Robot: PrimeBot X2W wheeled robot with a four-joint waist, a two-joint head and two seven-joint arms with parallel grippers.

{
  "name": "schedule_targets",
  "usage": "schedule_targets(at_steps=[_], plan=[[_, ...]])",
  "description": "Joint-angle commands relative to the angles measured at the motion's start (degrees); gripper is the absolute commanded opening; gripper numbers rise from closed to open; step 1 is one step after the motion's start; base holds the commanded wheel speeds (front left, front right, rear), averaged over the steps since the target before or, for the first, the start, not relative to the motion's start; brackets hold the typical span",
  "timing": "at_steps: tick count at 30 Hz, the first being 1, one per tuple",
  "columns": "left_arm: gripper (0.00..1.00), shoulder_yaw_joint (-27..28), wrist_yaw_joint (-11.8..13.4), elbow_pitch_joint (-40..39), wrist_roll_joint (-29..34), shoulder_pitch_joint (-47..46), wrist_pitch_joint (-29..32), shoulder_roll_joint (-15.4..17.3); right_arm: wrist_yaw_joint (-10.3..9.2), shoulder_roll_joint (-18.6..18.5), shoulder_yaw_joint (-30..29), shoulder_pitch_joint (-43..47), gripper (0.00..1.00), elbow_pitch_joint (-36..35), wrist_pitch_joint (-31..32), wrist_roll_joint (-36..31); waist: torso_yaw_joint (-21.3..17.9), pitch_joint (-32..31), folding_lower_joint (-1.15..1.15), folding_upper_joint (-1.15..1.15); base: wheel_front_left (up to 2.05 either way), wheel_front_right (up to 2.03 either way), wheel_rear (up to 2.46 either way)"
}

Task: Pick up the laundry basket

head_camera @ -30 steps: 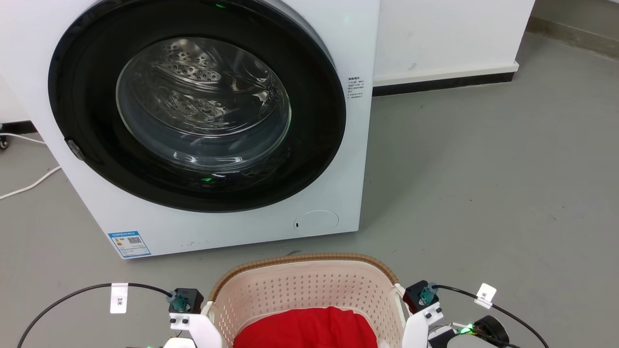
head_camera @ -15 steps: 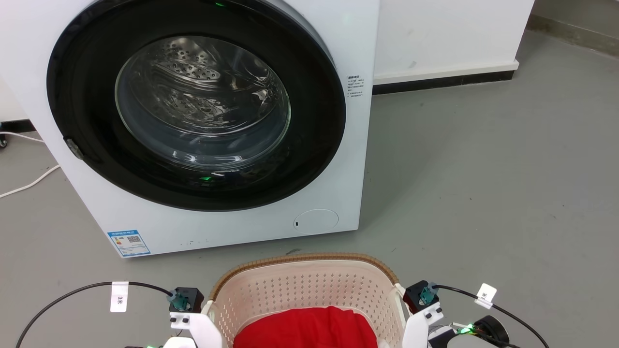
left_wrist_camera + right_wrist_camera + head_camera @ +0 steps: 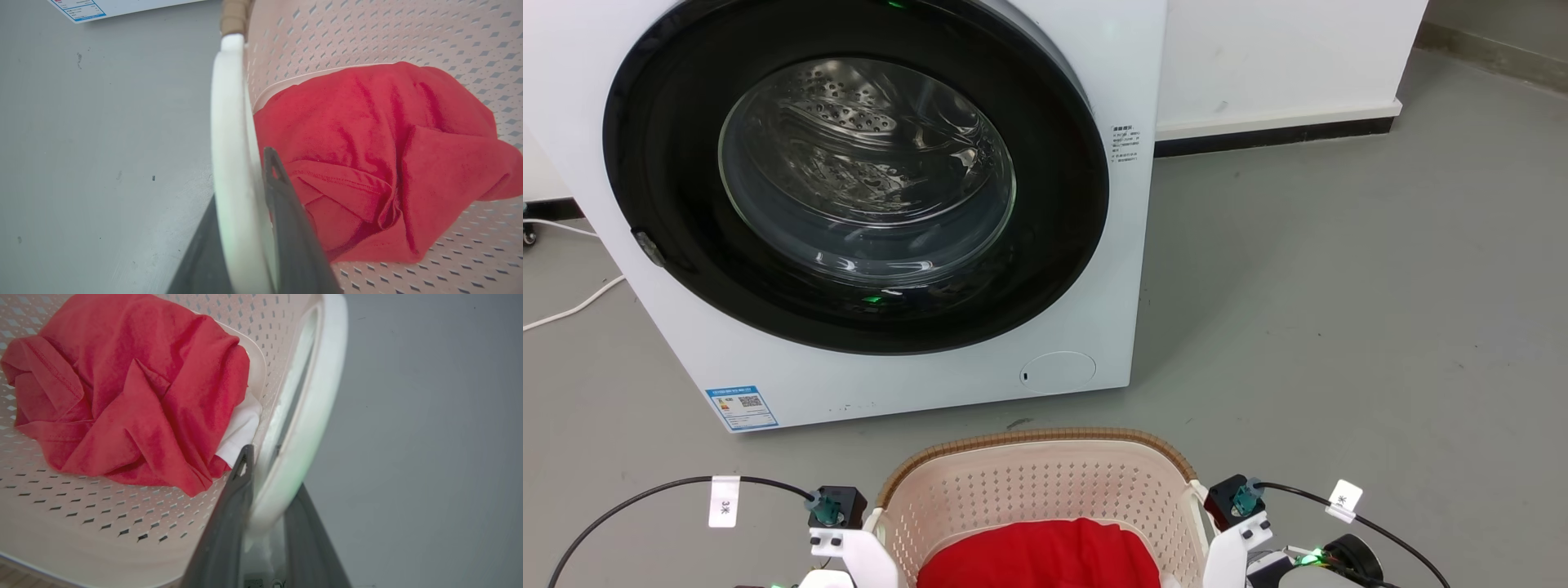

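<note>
L fingers point(image 3: 288, 220), R fingers point(image 3: 226, 531) gripping laundry basket point(image 3: 1045, 482), red cloth point(image 3: 1045, 555) inside

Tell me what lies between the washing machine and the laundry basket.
Head view: bare grey floor between washing machine and laundry basket, but for one small dark mark.

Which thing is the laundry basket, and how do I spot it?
Find the big white washing machine with the round dark door. Right in front of it is the laundry basket. It is cream, full of little holes, with a brown woven rim and red cloth inside.
</note>
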Motion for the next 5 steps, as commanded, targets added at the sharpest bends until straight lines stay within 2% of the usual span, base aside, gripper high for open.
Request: schedule_targets(at_steps=[1,5], plan=[[0.0,-0.12,-0.24,0.14,-0.04,-1.32,-0.81,0.87,0.15,-1.12,0.5,-0.37,0.0,0.57,0.2,-0.28,0.01,0.01,0.0,0.0,0.0,0.0,0.0],[0.0,-0.51,-0.24,0.22,-0.44,-1.4,-0.87,0.89,0.15,-1.18,0.72,-0.32,0.0,0.57,0.2,0.14,0.1,0.06,0.0,0.0,0.0,0.0,0.0]])
